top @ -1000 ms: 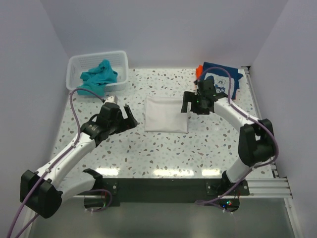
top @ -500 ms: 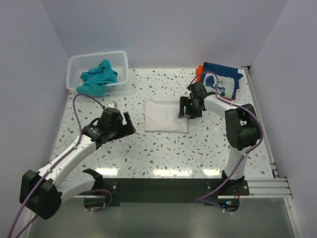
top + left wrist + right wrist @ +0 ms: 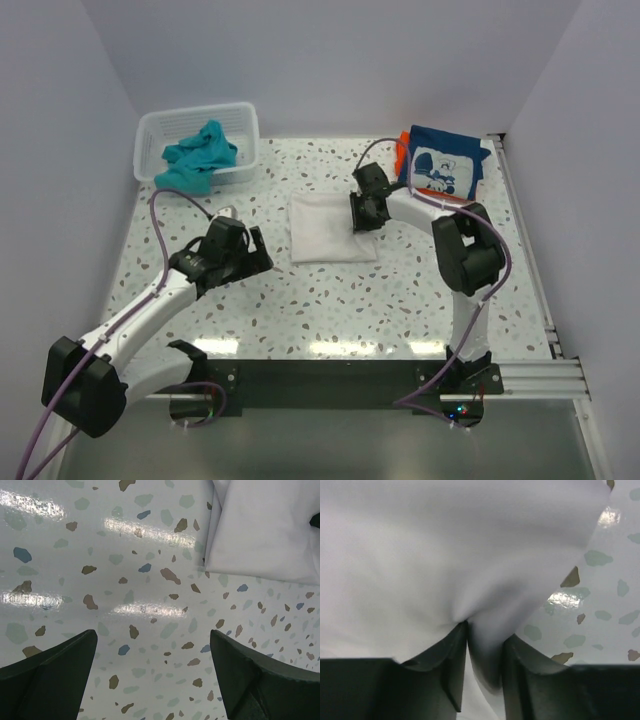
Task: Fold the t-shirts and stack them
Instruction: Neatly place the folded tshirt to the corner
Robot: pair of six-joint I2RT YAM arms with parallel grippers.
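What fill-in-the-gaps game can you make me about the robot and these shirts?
1. The teal shirt lies in the white ____.
2. The right gripper pinches the folded shirt, whose colour is ____.
3. The left gripper hovers above the table with its jaws ____.
4. From under the navy shirt, a shirt coloured ____ peeks out.
Missing words: basket; white; open; orange.

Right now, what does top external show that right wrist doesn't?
Only top external: the basket holding the teal t-shirt, the navy t-shirt with the orange t-shirt peeking out at its edge, and the left gripper, open and clear of any cloth. Only right wrist: a fold of cloth pinched in the right gripper. Both: the white t-shirt and the speckled table.
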